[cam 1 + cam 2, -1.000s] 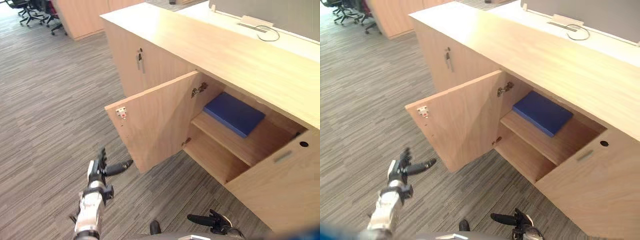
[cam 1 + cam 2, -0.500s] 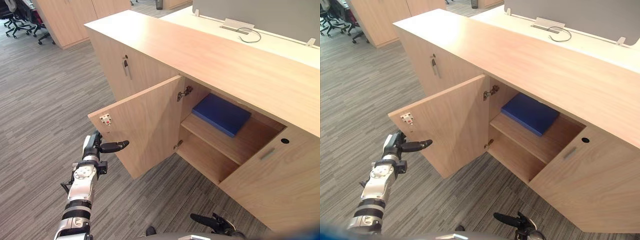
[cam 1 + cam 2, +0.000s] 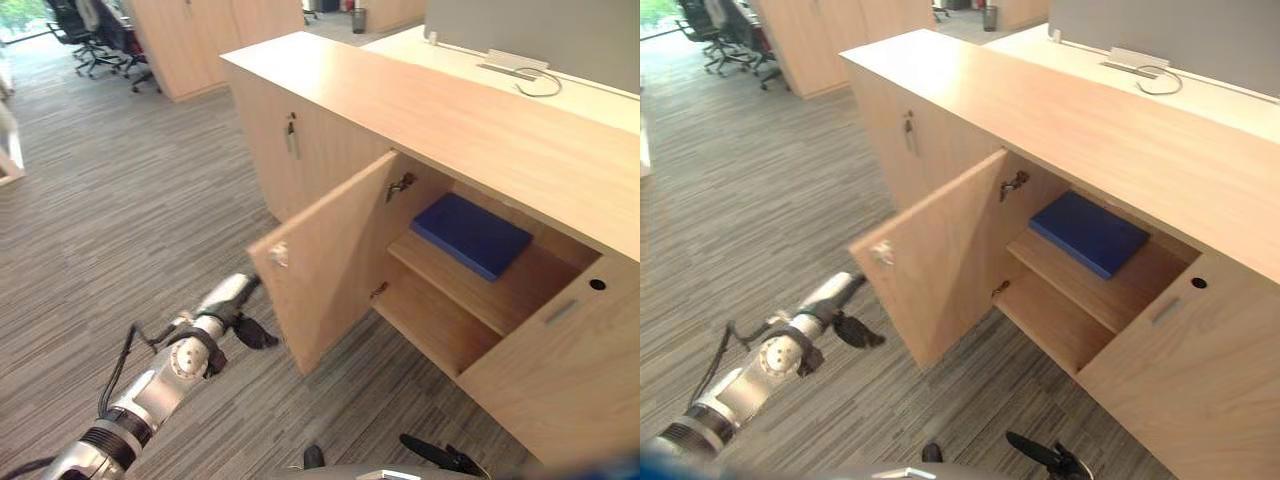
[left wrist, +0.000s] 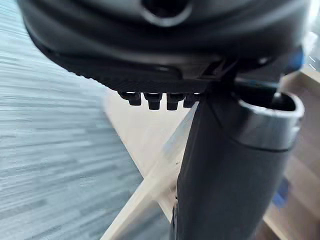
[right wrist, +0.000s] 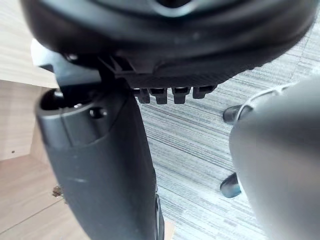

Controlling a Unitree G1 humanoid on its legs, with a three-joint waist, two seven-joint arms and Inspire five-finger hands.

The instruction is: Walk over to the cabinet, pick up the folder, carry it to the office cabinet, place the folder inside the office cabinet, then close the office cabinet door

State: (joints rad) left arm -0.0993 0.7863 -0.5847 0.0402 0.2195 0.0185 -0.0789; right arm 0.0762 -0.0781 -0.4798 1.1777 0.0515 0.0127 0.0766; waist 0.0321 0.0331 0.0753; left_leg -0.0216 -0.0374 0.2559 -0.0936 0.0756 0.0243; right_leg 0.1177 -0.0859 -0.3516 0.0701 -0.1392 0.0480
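- Grey striped carpet (image 3: 120, 200) covers the office floor. Office chairs (image 3: 95, 30) stand at the far left, and tall wooden cupboards (image 3: 200, 40) stand just beside them.
- Coming in from the lower left, the left hand (image 3: 252, 332) hangs low over the carpet, near the free edge of the open door. Its fingertips (image 4: 152, 100) run straight in a row, the thumb stands apart, and it holds nothing. Whether it touches the door cannot be told.
- On the closed front left of the opening, a key (image 3: 292, 135) sits in its lock.
- The door (image 3: 325, 260) of the office cabinet (image 3: 450, 120) stands swung wide out over the carpet, hinged on its right side.
- At the bottom edge, the right hand (image 3: 440, 457) lies with its fingers stretched out and holds nothing, well apart from the cabinet.
- Inside the opening, the blue folder (image 3: 470, 235) lies flat on the upper shelf (image 3: 500, 300), toward the back. A lower shelf (image 3: 430, 330) shows beneath it.
- Right of the opening is a wooden panel (image 3: 560, 390) with a slim handle (image 3: 560, 312) near its top.
- Behind the cabinet, a pale desk (image 3: 600, 95) carries a looped cable (image 3: 540, 85).
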